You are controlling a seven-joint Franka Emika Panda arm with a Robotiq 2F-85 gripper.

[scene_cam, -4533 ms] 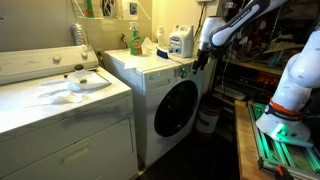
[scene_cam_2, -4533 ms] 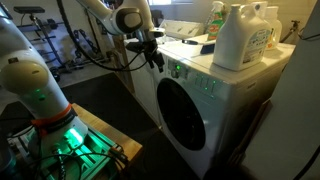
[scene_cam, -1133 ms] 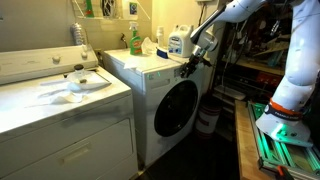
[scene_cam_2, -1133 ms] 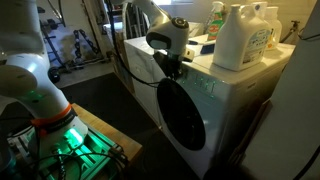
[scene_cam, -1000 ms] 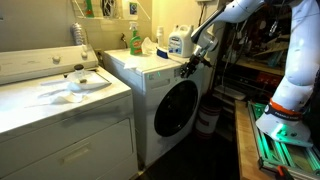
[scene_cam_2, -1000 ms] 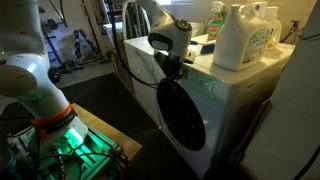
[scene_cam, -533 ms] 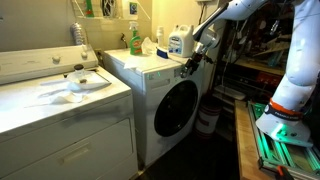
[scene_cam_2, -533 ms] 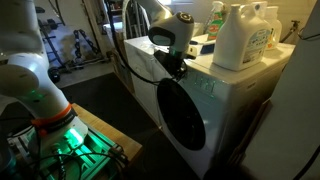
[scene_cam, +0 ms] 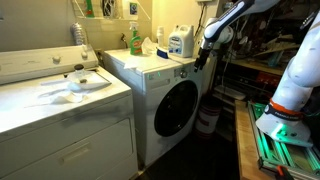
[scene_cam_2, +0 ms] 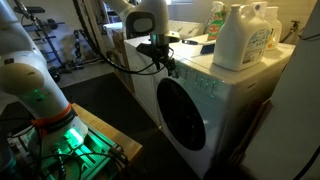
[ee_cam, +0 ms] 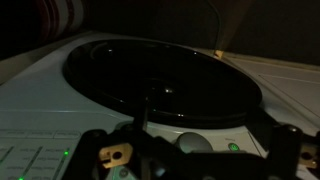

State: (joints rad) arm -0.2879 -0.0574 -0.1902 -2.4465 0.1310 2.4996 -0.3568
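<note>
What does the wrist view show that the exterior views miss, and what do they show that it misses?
Only the wrist view: the end effector seen from behind, its fingers spread with nothing between them, right over the control panel. Only the exterior views: the arm, detergent jugs on top of the washer, a second white machine beside it, and the green-lit base. Shared: the dark round door, with the end effector close to its upper edge.
</note>
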